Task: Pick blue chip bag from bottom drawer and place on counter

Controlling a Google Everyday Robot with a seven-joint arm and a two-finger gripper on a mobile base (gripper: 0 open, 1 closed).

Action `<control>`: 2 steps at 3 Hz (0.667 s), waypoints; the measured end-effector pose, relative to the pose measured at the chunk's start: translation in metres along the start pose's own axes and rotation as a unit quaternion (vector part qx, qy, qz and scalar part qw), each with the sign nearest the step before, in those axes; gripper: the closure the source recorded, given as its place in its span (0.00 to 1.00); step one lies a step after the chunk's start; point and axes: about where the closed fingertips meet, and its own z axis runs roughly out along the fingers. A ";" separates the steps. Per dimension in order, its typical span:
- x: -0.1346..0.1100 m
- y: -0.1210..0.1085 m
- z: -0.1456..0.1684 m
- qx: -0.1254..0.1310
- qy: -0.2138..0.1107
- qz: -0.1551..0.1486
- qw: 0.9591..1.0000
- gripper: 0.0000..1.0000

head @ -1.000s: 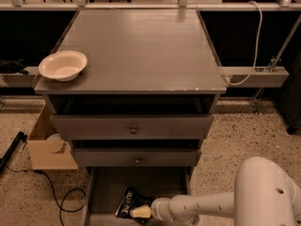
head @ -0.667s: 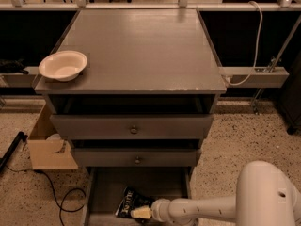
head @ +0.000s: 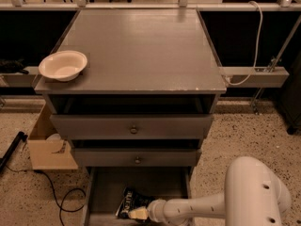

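Barely shifted, tool (head: pixel 137 213) touches blue chip bag (head: pixel 130 200) in bottom drawer (head: pixel 108 192); opening cannot be told.

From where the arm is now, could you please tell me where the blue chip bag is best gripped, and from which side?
Probably its crinkled near edge. The blue chip bag lies flat on the bottom drawer floor, so an edge offers more purchase than its face. Come from the right, where the gripper sits by that edge.

smooth plastic claw (head: pixel 137 214) at crinkly foil bag (head: pixel 128 200).
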 end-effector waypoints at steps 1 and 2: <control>0.003 -0.003 0.006 0.010 0.000 -0.007 1.000 0.00; 0.005 0.001 0.013 0.028 -0.008 -0.023 0.999 0.00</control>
